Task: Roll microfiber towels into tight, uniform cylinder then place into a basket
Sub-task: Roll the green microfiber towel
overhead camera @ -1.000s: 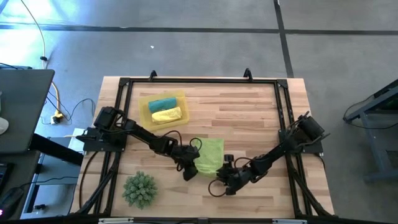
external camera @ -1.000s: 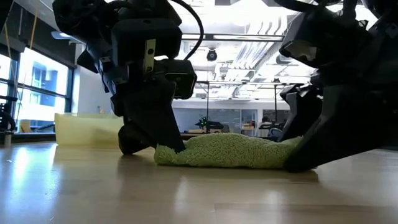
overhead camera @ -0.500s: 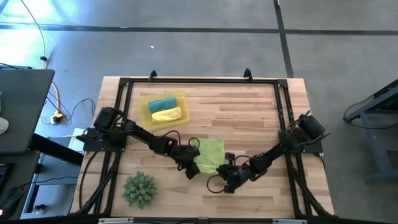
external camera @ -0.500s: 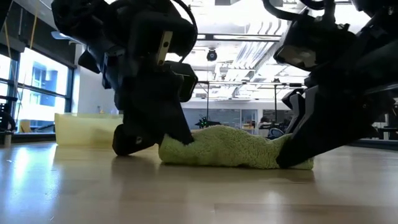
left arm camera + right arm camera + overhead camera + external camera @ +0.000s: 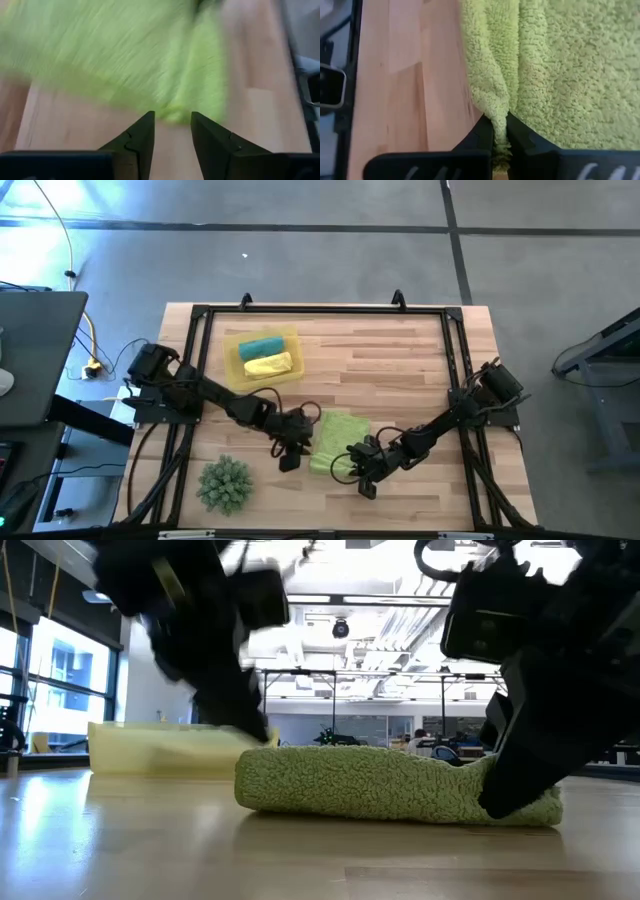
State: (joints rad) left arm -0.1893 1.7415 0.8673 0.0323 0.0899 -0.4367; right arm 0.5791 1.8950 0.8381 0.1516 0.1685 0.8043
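My right gripper [image 5: 500,137] pinches a fold of the green towel [image 5: 340,442] near the table's [image 5: 400,370] front edge. My left gripper [image 5: 171,131] is parted, empty, just beside it. The basket [image 5: 232,345] with two rolls and the plant ball [image 5: 224,484] stand apart.

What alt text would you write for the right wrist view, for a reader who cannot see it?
The right end effector is shut, pinching a fold at the edge of the lime green towel, which lies on the wooden table.
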